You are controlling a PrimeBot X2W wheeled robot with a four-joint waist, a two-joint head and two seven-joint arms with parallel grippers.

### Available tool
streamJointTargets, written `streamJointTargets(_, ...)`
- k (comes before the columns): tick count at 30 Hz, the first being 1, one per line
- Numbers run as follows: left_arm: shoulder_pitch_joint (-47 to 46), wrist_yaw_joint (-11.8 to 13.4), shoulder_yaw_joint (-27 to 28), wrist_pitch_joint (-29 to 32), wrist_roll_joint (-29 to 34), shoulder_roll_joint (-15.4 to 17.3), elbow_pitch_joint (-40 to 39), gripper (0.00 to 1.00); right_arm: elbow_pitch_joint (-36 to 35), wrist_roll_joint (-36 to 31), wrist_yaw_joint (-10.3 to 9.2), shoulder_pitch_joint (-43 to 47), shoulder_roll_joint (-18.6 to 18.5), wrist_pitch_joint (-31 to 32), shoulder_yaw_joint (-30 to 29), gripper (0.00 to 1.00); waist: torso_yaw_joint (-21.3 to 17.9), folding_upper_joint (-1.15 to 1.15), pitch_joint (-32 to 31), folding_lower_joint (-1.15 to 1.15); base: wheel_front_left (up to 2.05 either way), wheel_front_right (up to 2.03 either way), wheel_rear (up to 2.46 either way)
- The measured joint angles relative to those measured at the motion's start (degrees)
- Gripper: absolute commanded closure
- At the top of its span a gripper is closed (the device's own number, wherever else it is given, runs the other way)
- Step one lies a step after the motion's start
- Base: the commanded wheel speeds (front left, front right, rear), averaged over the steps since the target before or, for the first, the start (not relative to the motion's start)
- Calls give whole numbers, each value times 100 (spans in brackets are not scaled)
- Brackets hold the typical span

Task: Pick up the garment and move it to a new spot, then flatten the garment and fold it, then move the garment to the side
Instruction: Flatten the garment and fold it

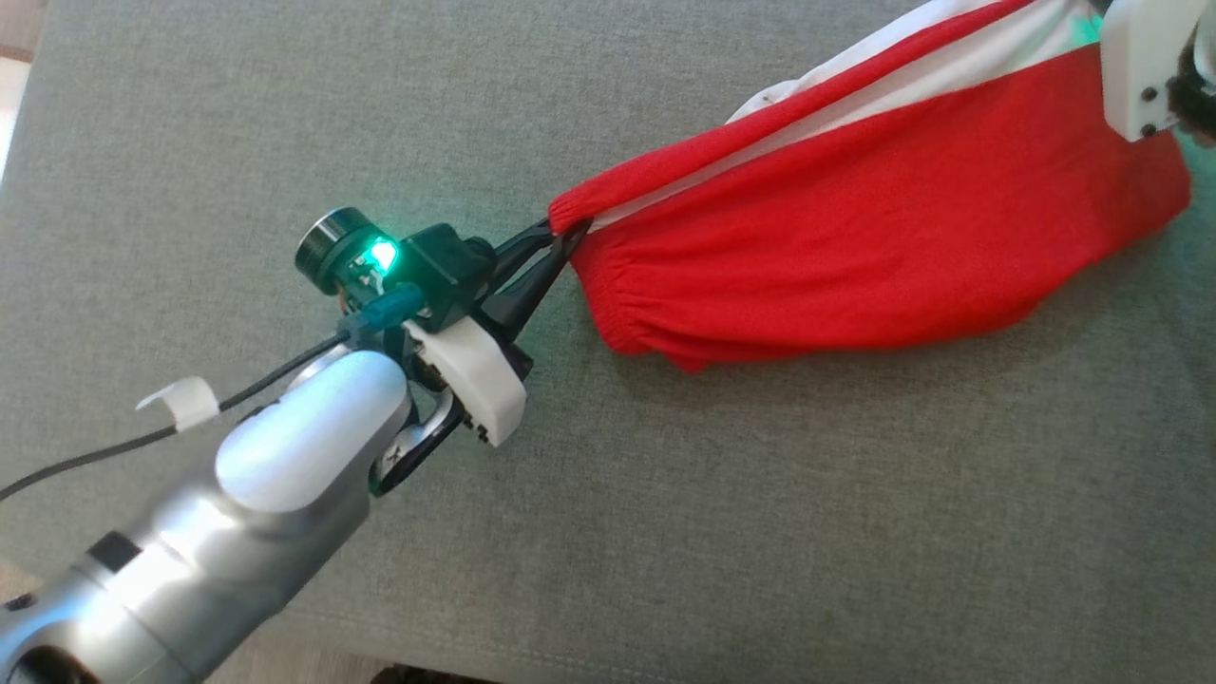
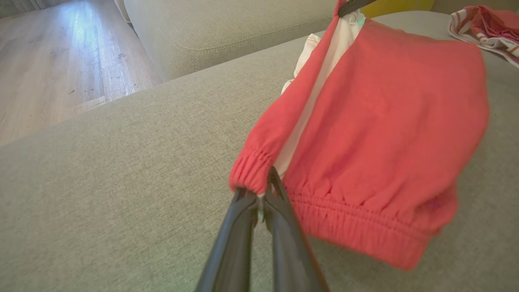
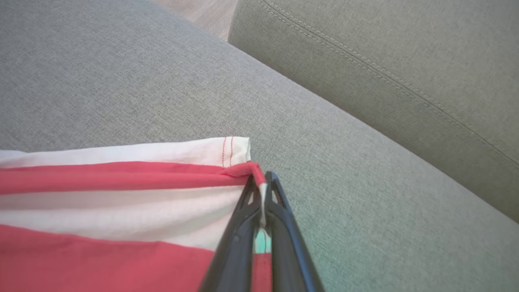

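Note:
The garment (image 1: 883,218) is red with a white band and an elastic waistband, stretched in the air over the grey sofa cushion (image 1: 285,114). My left gripper (image 1: 560,233) is shut on its waistband corner (image 2: 251,174), fingers (image 2: 279,227) pressed together around the gathered red cloth. At the upper right, my right gripper's white housing (image 1: 1145,66) covers the garment's other end. In the right wrist view my right gripper (image 3: 261,190) is shut on the hem corner of the garment (image 3: 121,194), red and white fabric running off to the left. The garment's lower edge (image 2: 361,239) sags toward the cushion.
Another striped red and white cloth (image 2: 486,28) lies on the cushion's far right in the left wrist view. A sofa backrest (image 3: 385,61) rises beyond the seat, and wooden floor (image 2: 52,61) lies past the cushion's edge. A black cable (image 1: 95,451) trails from my left arm.

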Motion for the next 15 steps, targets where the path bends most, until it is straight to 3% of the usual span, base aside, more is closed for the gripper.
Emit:
streamJointTargets(2,-32,-7,-31,-48,10,-70,94,100,148,9,0,-96,3,-69,108,100,28,0,36,0,0,0,0)
streamJointTargets(3,-46,-38,-59,-53,26,-100,144,100,203,9,0,-125,2,-123,170,80,39,0,48,0,0,0,0)
streamJointTargets(4,-62,-55,-105,-56,63,-120,187,80,296,36,0,-155,14,-134,201,0,46,0,56,-1,0,0,0)
streamJointTargets(5,-70,-62,-140,-63,112,-125,224,31,358,60,-1,-194,16,-137,299,0,46,0,56,0,0,0,0)
streamJointTargets(6,-72,-89,-146,-93,124,-135,280,5,387,59,0,-199,18,-210,348,0,42,0,51,0,0,0,0)
streamJointTargets(7,-73,-92,-137,-122,122,-146,327,0,426,63,0,-201,25,-338,369,0,37,0,43,0,0,0,0)
streamJointTargets(15,-70,66,-68,-338,86,-151,568,0,764,124,0,-306,112,-1516,497,0,-105,0,-212,-1,0,0,0)
